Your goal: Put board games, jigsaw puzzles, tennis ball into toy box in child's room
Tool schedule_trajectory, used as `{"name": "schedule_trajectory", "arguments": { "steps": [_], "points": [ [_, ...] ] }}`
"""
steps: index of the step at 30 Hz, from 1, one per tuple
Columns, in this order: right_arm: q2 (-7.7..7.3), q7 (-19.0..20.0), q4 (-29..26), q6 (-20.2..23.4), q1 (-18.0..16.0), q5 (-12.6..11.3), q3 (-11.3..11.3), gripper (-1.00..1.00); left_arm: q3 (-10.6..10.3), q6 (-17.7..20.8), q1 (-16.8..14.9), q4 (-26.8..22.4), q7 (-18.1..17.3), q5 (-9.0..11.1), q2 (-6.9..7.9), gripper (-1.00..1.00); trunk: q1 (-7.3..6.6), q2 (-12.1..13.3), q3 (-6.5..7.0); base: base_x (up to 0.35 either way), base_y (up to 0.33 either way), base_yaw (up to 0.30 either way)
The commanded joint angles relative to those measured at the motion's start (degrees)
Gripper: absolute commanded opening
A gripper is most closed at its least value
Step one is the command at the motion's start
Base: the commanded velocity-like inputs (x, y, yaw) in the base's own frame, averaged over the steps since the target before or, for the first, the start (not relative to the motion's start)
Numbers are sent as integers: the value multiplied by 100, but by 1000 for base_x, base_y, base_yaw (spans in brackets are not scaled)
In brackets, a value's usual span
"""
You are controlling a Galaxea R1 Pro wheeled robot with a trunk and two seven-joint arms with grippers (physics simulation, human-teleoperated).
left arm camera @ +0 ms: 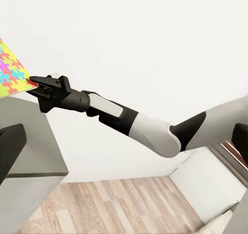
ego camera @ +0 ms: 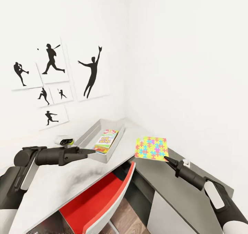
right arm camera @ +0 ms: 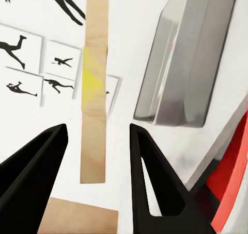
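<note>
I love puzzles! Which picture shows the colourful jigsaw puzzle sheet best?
The head view: the whole bright jigsaw puzzle sheet shows, held at its corner by the right gripper. The left wrist view shows one corner; the right wrist view shows its thin edge.

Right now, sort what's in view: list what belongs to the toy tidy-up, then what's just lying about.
Job:
- jigsaw puzzle, pinched by its edge in the right gripper
- toy box
- board game, already in the toy box
- table

Lying about:
- red chair
- baseball silhouette pictures on the wall
</note>
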Motion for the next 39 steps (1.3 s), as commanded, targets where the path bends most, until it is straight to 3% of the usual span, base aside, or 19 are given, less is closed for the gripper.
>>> {"name": "schedule_trajectory", "arguments": {
  "steps": [1, 17, 22, 39],
  "points": [
    [0, 12, -1, 30, -4, -13, -7, -100, -3, 61, -7, 1, -22, -2, 1, 100, 4, -13, -13, 0, 0, 292],
    [0, 29, -78, 8, -4, -15, 4, -100, -3, 56, -7, 1, -22, -2, 2, 100, 4, -13, -13, 51, 0, 280],
    [0, 7, -413, -11, -4, -11, 6, -100, -3, 55, -7, 1, -22, -2, -3, 100, 4, -13, -13, 16, 0, 53],
    [-2, 3, -499, -5, -4, -1, -8, -100, -3, 55, -7, 1, -22, -9, -6, 100, 4, -13, -13, 90, -22, 17]
  ]
}}
